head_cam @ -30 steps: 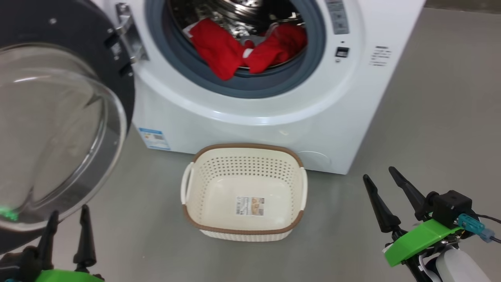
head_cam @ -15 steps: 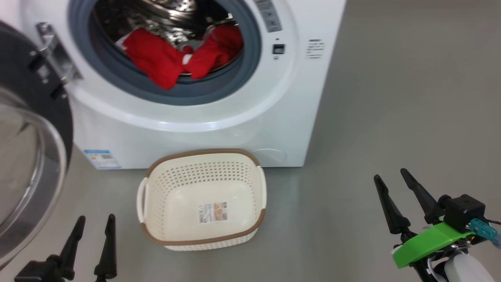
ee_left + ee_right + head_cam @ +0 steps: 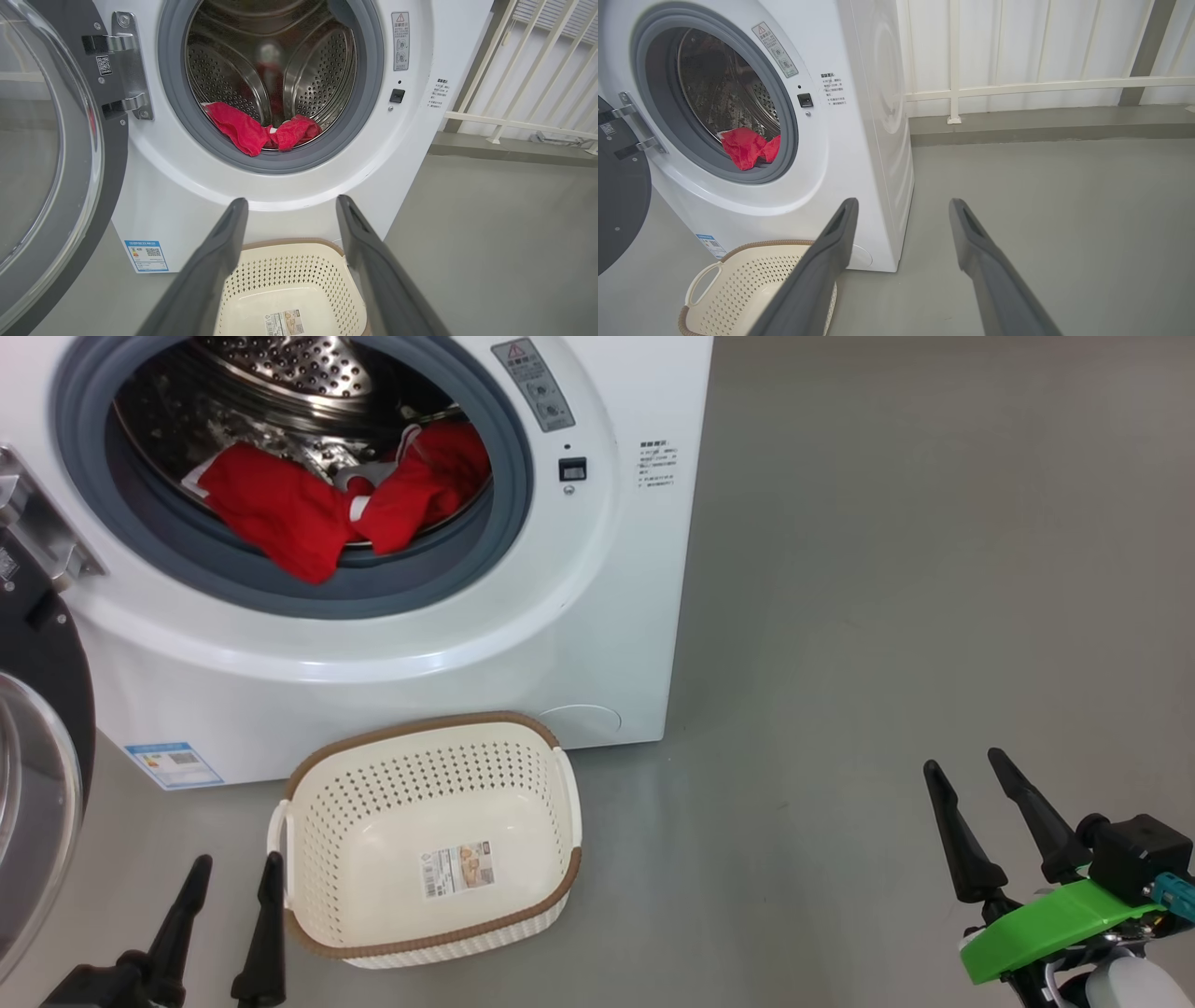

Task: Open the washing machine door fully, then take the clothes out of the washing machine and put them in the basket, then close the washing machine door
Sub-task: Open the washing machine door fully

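Already the washing machine door (image 3: 114,172) stands open; the clothes (image 3: 299,513) lie inside the washing machine (image 3: 579,616), the basket (image 3: 420,775) empty; left gripper (image 3: 236,861) and right gripper (image 3: 963,761) gape, holding nothing.

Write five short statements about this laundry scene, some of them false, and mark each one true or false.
1. The bright red fabric clothes lie in the perforated steel drum of the big white front-loading washing machine. True.
2. The small cream perforated plastic basket holds a garment. False: the basket holds no clothes, just a label sticker on its bottom.
3. The round black-rimmed glass washing machine door stands open. True.
4. The left gripper is shut on red fabric. False: the left gripper is open and holds nothing.
5. The right gripper touches the basket. False: the right gripper is open over the grey floor, apart from the basket.
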Robot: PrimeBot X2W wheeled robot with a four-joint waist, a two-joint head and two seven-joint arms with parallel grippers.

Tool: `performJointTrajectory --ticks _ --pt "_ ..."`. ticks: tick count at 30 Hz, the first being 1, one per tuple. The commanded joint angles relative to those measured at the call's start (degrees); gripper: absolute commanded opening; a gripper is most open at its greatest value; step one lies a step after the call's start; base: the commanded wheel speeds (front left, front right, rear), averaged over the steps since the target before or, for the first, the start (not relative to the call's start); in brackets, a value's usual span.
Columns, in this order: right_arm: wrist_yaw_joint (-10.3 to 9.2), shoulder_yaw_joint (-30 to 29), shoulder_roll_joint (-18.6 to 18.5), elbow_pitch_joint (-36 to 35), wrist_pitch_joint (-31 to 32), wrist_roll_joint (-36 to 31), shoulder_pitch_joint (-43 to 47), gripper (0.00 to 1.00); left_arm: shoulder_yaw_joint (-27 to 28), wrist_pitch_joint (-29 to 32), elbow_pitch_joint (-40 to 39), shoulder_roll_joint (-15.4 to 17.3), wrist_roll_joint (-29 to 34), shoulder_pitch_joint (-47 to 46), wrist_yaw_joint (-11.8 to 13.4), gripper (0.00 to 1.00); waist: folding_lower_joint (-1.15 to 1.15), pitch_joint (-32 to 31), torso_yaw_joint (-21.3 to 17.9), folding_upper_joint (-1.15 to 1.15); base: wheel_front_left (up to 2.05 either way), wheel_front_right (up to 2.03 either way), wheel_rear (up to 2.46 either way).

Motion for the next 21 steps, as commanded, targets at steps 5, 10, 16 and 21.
performJointTrajectory --ticks 5,10,16,21 --pt "0.09 0.56 -0.69 -1.78 -0.69 -1.20 0.15 1.00 2.82 -0.70 -1.44 0.96 0.49 -0.54 -0.16 1.00 0.00 -0.17 0.03 0.00 0.00 0.00 0.00" --pt "0.09 0.50 -0.58 -1.92 -0.69 -1.30 0.24 1.00 2.91 -0.70 -1.46 0.74 0.78 -0.72 -0.16 1.00 0.00 -0.18 0.44 0.00 0.00 0.00 0.00" --pt "0.09 0.78 -0.58 -1.96 -0.69 -1.40 0.13 1.00 3.29 -0.70 -1.58 0.61 0.96 -0.68 -0.16 1.00 0.00 -0.20 0.62 0.00 0.00 0.00 0.00" --pt "0.09 0.84 -0.66 -1.98 -0.69 -1.37 0.02 1.00 3.67 -0.70 -1.58 0.36 1.00 -0.73 -0.16 1.00 0.00 -0.03 0.65 0.00 0.00 0.00 0.00"
